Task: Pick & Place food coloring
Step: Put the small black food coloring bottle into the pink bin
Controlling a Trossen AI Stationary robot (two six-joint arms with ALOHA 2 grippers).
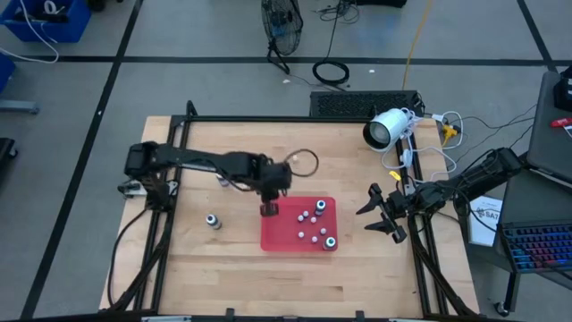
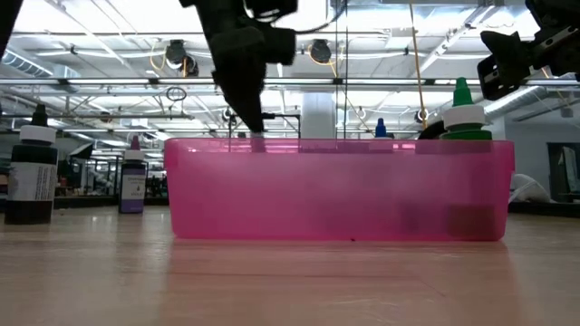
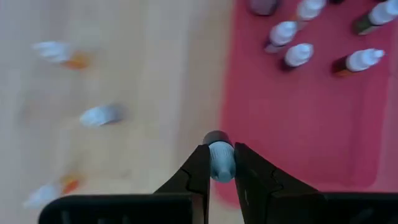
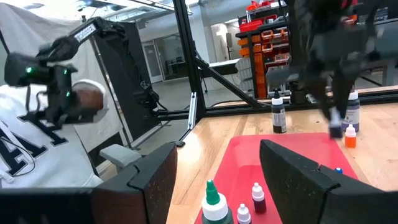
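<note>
- Light wooden tabletop (image 1: 232, 259) inside a black frame carries the work area; a grey floor with cables lies beyond it.
- One small dark food-colouring bottle with a whitish cap (image 3: 219, 160) sits between the two dark fingers (image 3: 198, 176) of the left gripper (image 1: 268, 209), which is clamped on its sides.
- In the left wrist view the held bottle points straight out ahead of the fingers, bottom end foremost; its long axis runs along the line of the fingers.
- In the high view the left gripper hangs at the left edge of the red rectangular plastic tray (image 1: 279, 236); the low view shows its fingertips level with the tray rim.
- Several small whitish bottles stand upright in the tray (image 1: 317, 217), mostly toward its right half; one has a green cap (image 2: 463, 110).
- Outside the tray, a single small bottle (image 1: 213, 220) stands on the wood to its left, well apart from it.
- Further bottles show near the left arm's forearm (image 1: 223, 183); their number cannot be told.
- Right gripper (image 1: 382, 213) waits off the tray's right side, above the table edge, fingers spread with nothing between them.
- White camera housing (image 1: 386, 130) sits at the table's far right corner.
</note>
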